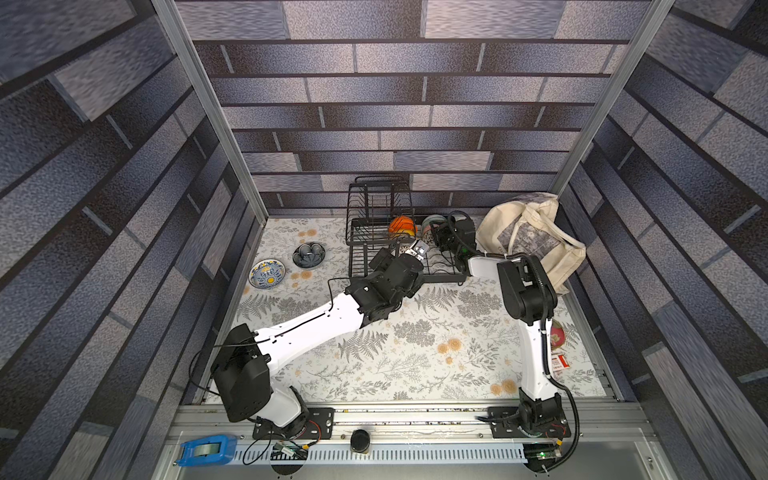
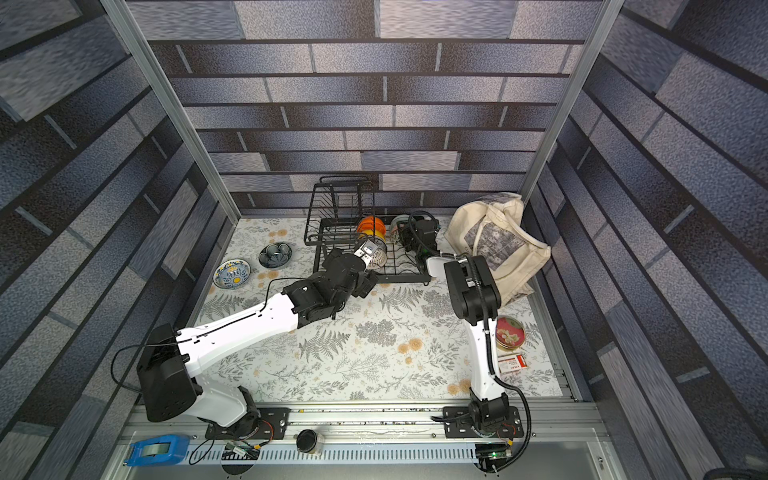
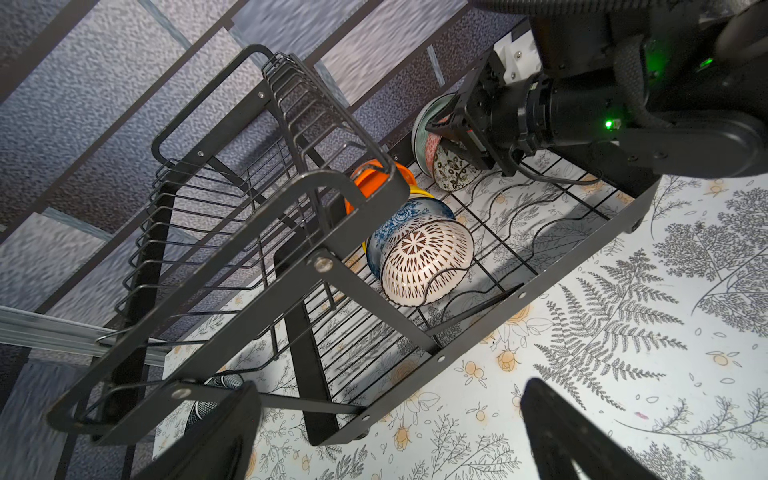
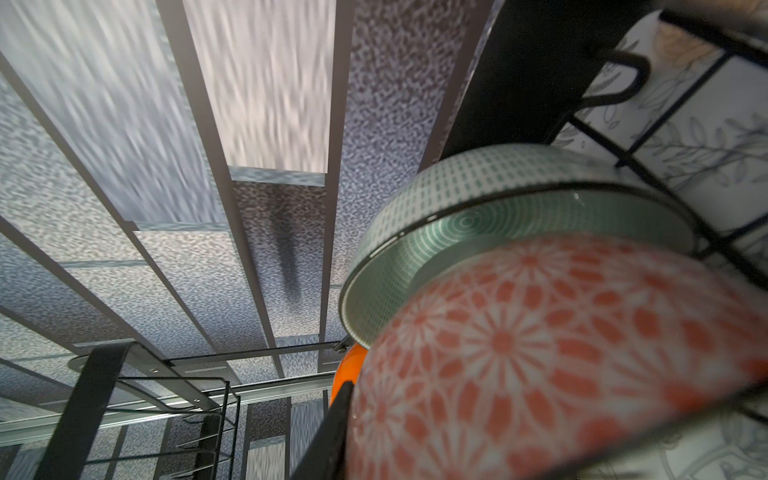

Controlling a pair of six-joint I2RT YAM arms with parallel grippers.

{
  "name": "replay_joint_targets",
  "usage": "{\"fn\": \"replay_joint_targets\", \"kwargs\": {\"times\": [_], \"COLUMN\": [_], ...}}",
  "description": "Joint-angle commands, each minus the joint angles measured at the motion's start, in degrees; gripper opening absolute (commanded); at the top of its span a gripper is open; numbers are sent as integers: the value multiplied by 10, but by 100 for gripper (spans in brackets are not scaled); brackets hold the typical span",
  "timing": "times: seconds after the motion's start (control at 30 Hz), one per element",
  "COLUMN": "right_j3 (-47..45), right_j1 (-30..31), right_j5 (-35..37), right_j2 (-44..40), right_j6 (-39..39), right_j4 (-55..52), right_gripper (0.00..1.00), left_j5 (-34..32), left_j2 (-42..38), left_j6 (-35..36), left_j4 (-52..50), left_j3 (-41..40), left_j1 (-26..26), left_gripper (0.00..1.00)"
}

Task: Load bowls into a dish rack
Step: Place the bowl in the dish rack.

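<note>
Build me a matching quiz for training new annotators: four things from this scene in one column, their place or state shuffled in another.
1. lattice bowl
2. blue-yellow bowl
3. tote bag
4. left gripper

a. open, empty
b. flat on the table, outside the rack
c. on edge in the rack
d. at the table's back right corner

Pairs: 1-c, 2-b, 3-d, 4-a

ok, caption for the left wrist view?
Black wire dish rack with a white lattice-patterned bowl on edge beside a blue-and-white floral bowl, glossy orange bowl behind.

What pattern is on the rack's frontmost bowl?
Bowl: white with dark lattice, clearest in left wrist view.
</note>
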Motion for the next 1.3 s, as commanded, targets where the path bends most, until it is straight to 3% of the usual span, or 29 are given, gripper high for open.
{"fn": "replay_joint_targets", "kwargs": {"times": [0.0,1.07,1.23,1.27], "right_j3": [9,5,-16,-22], "right_j1": [-3,-3,-3,-3], "right_j5": [-6,-17,-15,-15], "right_j2": [-16,-74,-104,-113], "right_j6": [0,-26,-29,-31], "right_j4": [-44,-79,-93,-99], "right_gripper": [34,69,77,82], "left_j5": [6,6,4,4], "left_j2": [-23,-40,-43,-43], "left_j6": [-11,-4,-3,-3], "left_j4": [-3,2,5,6], "left_j3": [-11,-18,-21,-21], "left_j1": [-1,-2,-3,-3], "left_gripper": [100,100,100,100]}}
